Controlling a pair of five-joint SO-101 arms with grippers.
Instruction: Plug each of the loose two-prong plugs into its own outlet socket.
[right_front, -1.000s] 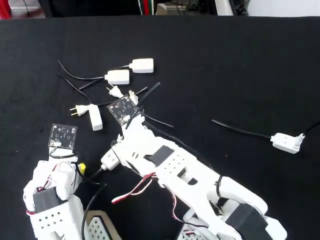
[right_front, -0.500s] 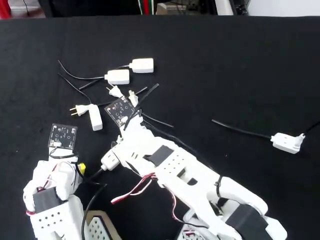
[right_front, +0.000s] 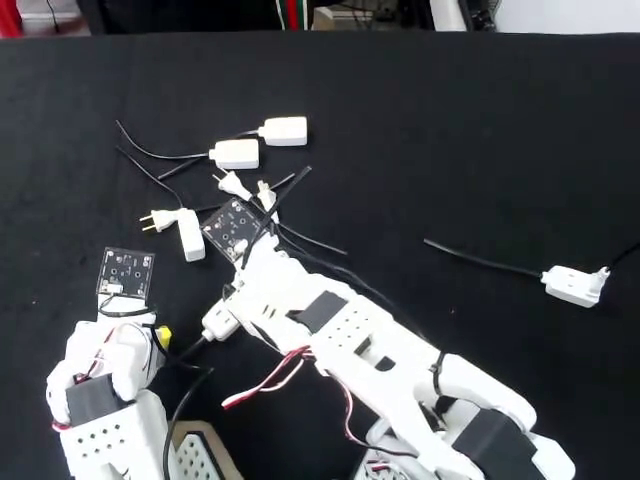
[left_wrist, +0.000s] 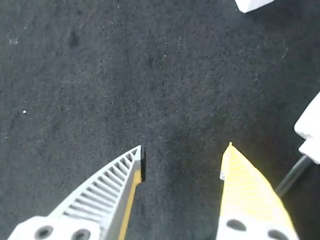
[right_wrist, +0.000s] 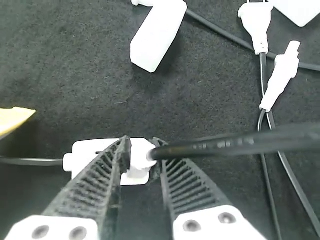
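Note:
My right gripper (right_wrist: 142, 146) is shut on a small white plug (right_wrist: 139, 162) whose black cable (right_wrist: 240, 142) runs off sideways. The plug is pressed against a white socket block (right_wrist: 92, 155), which lies beside the right arm (right_front: 330, 335) in the high view (right_front: 217, 320); I cannot tell whether the prongs are inside. Two loose white two-prong plugs (right_front: 230, 183) (right_front: 265, 192) lie beyond on the black cloth. My left gripper (left_wrist: 182, 155) hangs open over bare cloth, its yellow finger (right_front: 162, 335) just left of the socket block.
A white socket box (right_front: 190, 235) with a pronged plug (right_front: 150, 220) at its end lies left of the arm's tip. Two more white boxes (right_front: 237, 153) (right_front: 285, 130) sit at the back. Another one (right_front: 572, 285) with a cord lies far right.
The right arm's tip has turned a little on the spot. The free end of the black cable swung left with it. The left arm has kept still.

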